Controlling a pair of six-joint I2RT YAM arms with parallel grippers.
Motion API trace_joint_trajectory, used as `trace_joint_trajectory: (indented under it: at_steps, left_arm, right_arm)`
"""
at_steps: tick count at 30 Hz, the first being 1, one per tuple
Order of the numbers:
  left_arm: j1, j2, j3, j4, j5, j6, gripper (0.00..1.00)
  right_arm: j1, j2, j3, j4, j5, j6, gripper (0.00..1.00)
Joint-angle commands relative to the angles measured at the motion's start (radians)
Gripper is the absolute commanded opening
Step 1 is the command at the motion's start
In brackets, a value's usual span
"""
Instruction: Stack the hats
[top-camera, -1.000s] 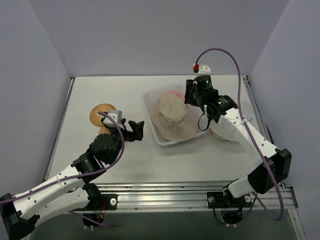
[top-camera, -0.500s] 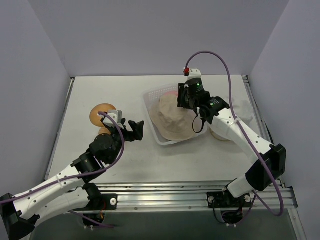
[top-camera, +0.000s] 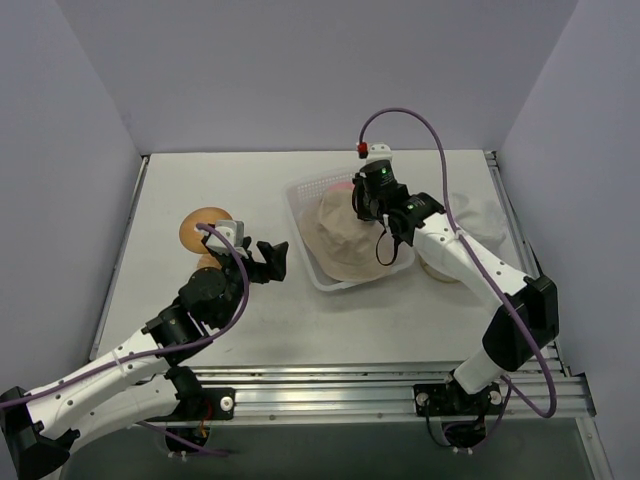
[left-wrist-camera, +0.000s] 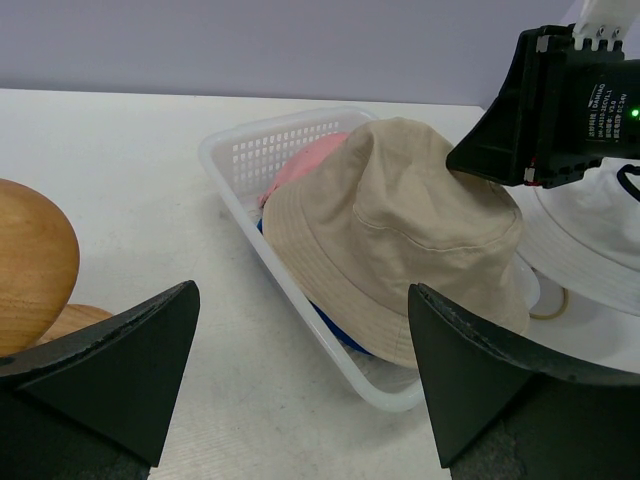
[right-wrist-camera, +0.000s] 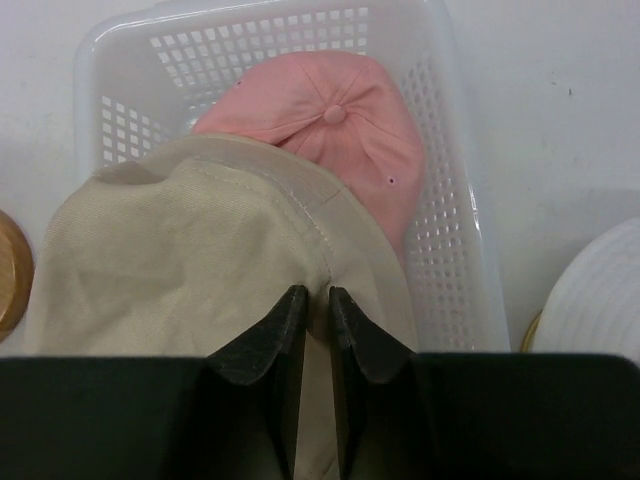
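The beige bucket hat (top-camera: 340, 238) lies on top in the clear lattice basket (top-camera: 300, 192), over the pink cap (right-wrist-camera: 340, 130) and a blue cap (left-wrist-camera: 335, 330) of which only a sliver shows. My right gripper (right-wrist-camera: 318, 300) is shut on a fold of the beige bucket hat's crown (right-wrist-camera: 200, 250). A whitish hat (top-camera: 470, 215) sits to the right of the basket, also in the left wrist view (left-wrist-camera: 590, 230). My left gripper (top-camera: 270, 258) is open and empty, high over the table left of the basket.
An orange-brown dome (top-camera: 203, 228) stands on the table at the left, close behind my left gripper, and shows in the left wrist view (left-wrist-camera: 35, 260). The basket's near corner (left-wrist-camera: 400, 390) lies between my left fingers' line of sight.
My right gripper has moved left from the basket's right rim onto the beige bucket hat's crown and pinched its fabric. The left arm has not moved.
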Motion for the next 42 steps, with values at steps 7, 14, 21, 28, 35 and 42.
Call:
trace_joint_trajectory:
  at_steps: [7,14,21,28,35,42]
  left_arm:
    - [-0.003,0.007,0.015,0.047,-0.011,0.012,0.94]
    - [-0.003,0.02,0.02,0.046,-0.005,0.011,0.94]
    - [-0.003,0.023,0.02,0.047,-0.006,0.011,0.94]
    - [-0.003,0.018,0.02,0.044,-0.006,0.009,0.94]
    - [-0.003,0.014,0.018,0.044,-0.001,0.009,0.94]
    - [-0.003,0.017,0.017,0.044,-0.003,0.008,0.94]
  right_arm:
    - [0.015,-0.045,0.142,-0.02,0.063,-0.021,0.0]
    - [0.016,-0.072,0.254,-0.054,0.057,-0.03,0.0]
    - [0.016,-0.088,0.317,-0.082,0.077,-0.036,0.0]
    - [0.009,-0.108,0.392,-0.134,0.124,-0.05,0.0]
    - [-0.019,-0.148,0.412,-0.162,0.138,-0.053,0.0]
    - [-0.102,-0.181,0.409,-0.195,0.123,-0.041,0.0]
